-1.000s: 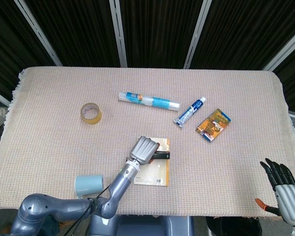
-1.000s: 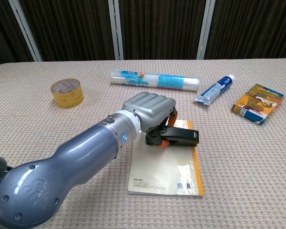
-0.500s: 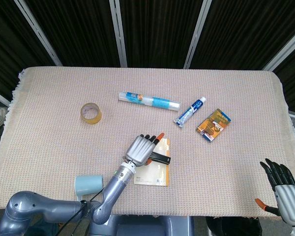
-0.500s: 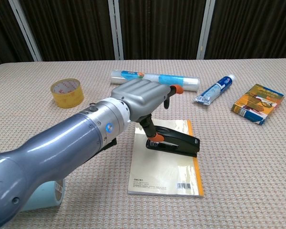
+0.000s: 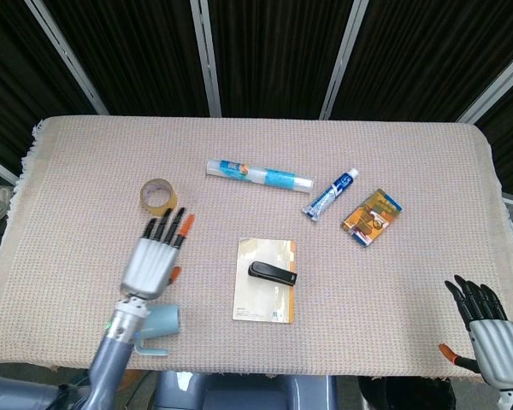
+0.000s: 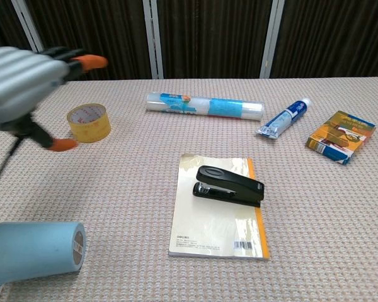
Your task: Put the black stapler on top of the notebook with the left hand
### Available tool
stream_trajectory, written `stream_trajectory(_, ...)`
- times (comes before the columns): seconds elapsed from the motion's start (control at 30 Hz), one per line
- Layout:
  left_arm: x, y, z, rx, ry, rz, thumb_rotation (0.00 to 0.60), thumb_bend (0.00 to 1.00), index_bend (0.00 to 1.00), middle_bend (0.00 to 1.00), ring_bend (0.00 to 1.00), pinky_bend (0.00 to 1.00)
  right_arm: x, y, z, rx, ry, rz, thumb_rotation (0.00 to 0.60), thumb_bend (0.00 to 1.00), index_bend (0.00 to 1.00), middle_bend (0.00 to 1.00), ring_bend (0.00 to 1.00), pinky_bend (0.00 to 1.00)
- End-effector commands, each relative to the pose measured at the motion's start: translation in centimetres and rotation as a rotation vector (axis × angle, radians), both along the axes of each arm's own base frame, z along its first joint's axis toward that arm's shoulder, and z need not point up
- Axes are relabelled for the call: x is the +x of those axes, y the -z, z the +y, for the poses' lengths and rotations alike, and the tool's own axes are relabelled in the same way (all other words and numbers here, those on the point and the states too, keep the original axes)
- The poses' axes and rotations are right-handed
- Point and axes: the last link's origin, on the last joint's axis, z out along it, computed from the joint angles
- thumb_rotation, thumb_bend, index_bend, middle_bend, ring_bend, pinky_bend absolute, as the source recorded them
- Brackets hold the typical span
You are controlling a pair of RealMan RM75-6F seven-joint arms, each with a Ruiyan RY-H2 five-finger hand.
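Observation:
The black stapler [image 5: 272,273] [image 6: 229,185] lies flat across the upper half of the notebook [image 5: 265,301] [image 6: 217,230], which has a pale cover and an orange spine edge. My left hand [image 5: 154,260] [image 6: 19,85] hovers well to the left of the notebook, fingers stretched apart and holding nothing. My right hand [image 5: 483,329] is at the table's front right corner, fingers spread, empty; the chest view does not show it.
A light blue cup [image 5: 158,320] [image 6: 31,253] lies on its side just below the left hand. A yellow tape roll [image 5: 157,196] [image 6: 88,122], a clear tube [image 5: 258,173], a toothpaste tube [image 5: 330,193] and an orange box [image 5: 371,216] lie further back.
The left hand let go of the stapler, opened, and drew away to the left. The stapler stays on the notebook. The right hand barely moved.

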Motion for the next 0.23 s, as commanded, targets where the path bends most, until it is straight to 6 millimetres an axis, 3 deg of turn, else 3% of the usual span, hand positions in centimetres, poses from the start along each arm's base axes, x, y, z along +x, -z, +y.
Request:
stream_trajectory(0.03,-5.7,-4.7,-4.6,0.095,-0.15,0.077,0.564,0.2,0.0,0.0,0.0,0.16,0.1,0.5,0.1,0.008,0.002,0.006,0.6,0.1,0.0,0.0,0.02,0.0)
stream_trajectory(0.13,-8.9,-5.8,-6.6,0.178,-0.207,0.095,0.564,0.2,0.0,0.0,0.0,0.16,0.3,0.8,0.2,0.014,-0.002,0.018,0.6,0.1,0.0,0.0,0.02,0.0)
stream_trajectory(0.23,-10.9,-5.4,-7.7,0.168,-0.257,0.053,0.562,0.21,0.0,0.0,0.0,0.15,0.3,1.0,0.4,0.02,-0.005,0.024,0.6,0.1,0.0,0.0,0.02,0.0)
